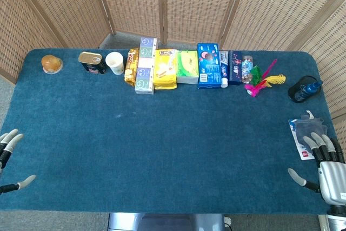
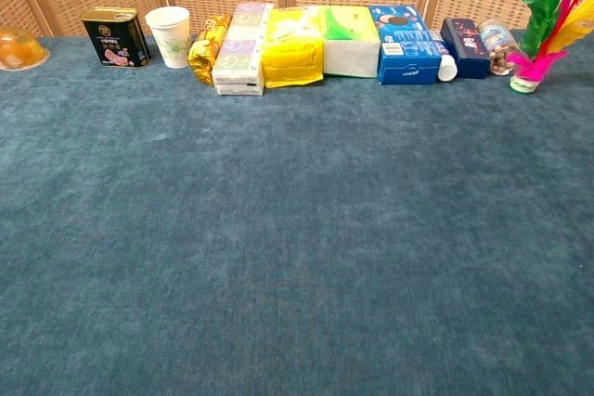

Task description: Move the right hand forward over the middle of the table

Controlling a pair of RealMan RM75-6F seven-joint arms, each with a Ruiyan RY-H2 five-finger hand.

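My right hand (image 1: 323, 165) hangs at the table's near right corner in the head view, fingers spread and thumb out, holding nothing. It sits just in front of a flat white and blue packet (image 1: 304, 133). My left hand (image 1: 10, 158) shows only partly at the near left edge, fingers apart and empty. The blue cloth table (image 1: 162, 139) stretches between them, its middle bare. Neither hand appears in the chest view, which shows the table's cloth (image 2: 297, 229) and the far row of goods.
Along the far edge stand an orange jelly cup (image 1: 51, 64), a dark tin (image 1: 92, 62), a white paper cup (image 1: 114, 63), several snack boxes (image 1: 165, 69), a blue box (image 1: 207, 65), a feather shuttlecock (image 1: 260, 81) and a dark bottle (image 1: 304, 88).
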